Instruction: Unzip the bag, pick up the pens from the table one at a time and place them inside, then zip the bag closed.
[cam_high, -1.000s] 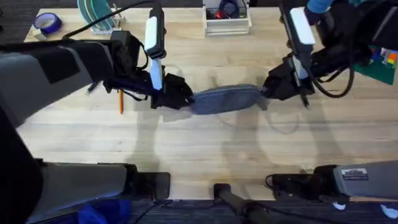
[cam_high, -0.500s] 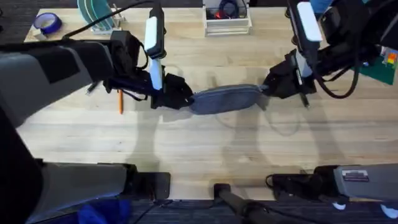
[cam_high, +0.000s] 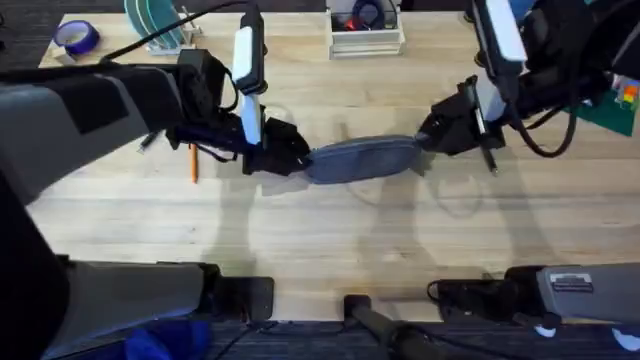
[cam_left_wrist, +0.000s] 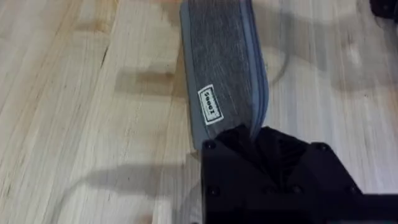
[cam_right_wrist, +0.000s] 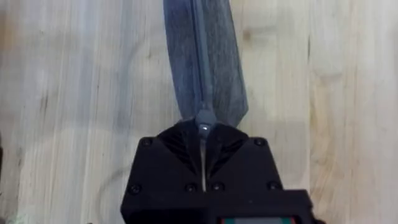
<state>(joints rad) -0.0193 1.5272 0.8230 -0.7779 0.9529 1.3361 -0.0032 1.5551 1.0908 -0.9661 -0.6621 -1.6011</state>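
The grey-blue bag (cam_high: 360, 158) lies lengthwise across the middle of the table (cam_high: 320, 230). My left gripper (cam_high: 298, 158) is shut on its left end; in the left wrist view the fingers (cam_left_wrist: 249, 138) pinch the edge of the bag (cam_left_wrist: 221, 68) near its label. My right gripper (cam_high: 428, 140) is at the right end. In the right wrist view it (cam_right_wrist: 203, 134) is shut on the small metal zipper pull (cam_right_wrist: 203, 127) at the tip of the bag (cam_right_wrist: 202, 56), whose zipper looks closed. An orange pen (cam_high: 193, 162) lies left of the left gripper. A dark pen (cam_high: 490, 162) lies just right of the right gripper.
At the back edge stand a blue tape roll (cam_high: 75, 37), a teal disc stack (cam_high: 155, 20) and a white tray (cam_high: 366, 32). A green item (cam_high: 615, 105) sits at the far right. The arm bases fill the near edge.
The right arm's upper part has swung slightly right and back while its gripper stays at the bag's right end. The bag and the left arm have not moved.
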